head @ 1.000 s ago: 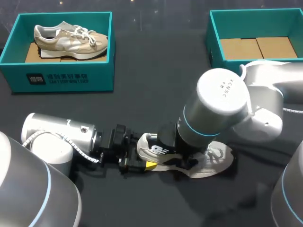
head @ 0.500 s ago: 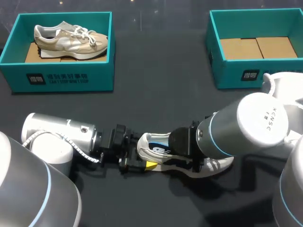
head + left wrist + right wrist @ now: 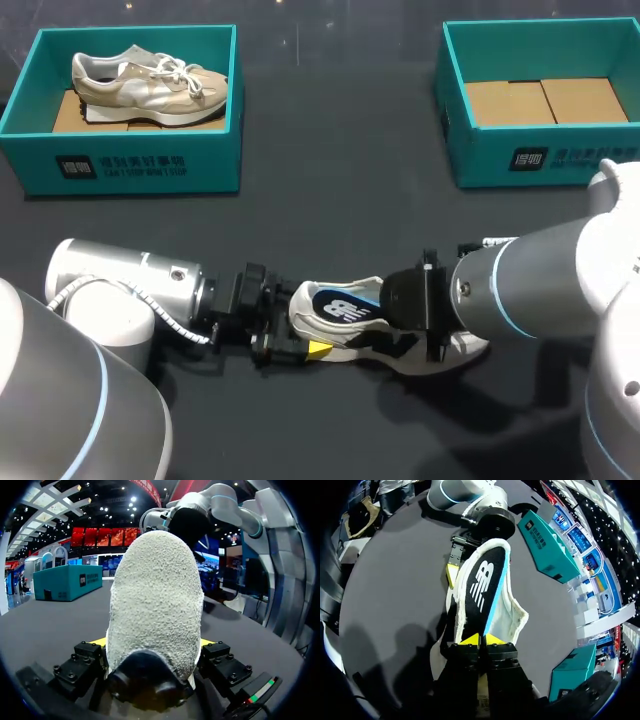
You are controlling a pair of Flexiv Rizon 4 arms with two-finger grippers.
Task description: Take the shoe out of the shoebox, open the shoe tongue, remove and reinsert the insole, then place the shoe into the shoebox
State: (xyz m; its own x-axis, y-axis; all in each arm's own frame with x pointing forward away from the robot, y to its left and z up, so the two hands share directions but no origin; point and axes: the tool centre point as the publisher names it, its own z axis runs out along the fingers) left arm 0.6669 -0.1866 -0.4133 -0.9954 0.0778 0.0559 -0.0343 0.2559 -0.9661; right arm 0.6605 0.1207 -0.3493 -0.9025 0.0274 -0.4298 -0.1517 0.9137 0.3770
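Note:
A white shoe [image 3: 462, 346] stands upright on the dark table near the front edge, its heel [image 3: 155, 605] toward my left arm. My left gripper [image 3: 290, 340] clasps that heel from both sides with its fingers wide apart. A black insole [image 3: 345, 305] with a white logo and blue edge lies inside the shoe. My right gripper [image 3: 481, 641] is shut on the shoe's tongue, with the shoe's white lining [image 3: 512, 615] beside it. The right arm comes in low from the right.
A teal shoebox [image 3: 140, 165] at the back left holds a beige shoe [image 3: 150, 80]. A second teal shoebox [image 3: 480, 155] at the back right shows only its cardboard floor. Open table lies between the boxes and the shoe.
My right arm has swung up and to the right, drawing the shoe's tongue open so that the insole's logo shows. The left arm and the shoe's heel have stayed put.

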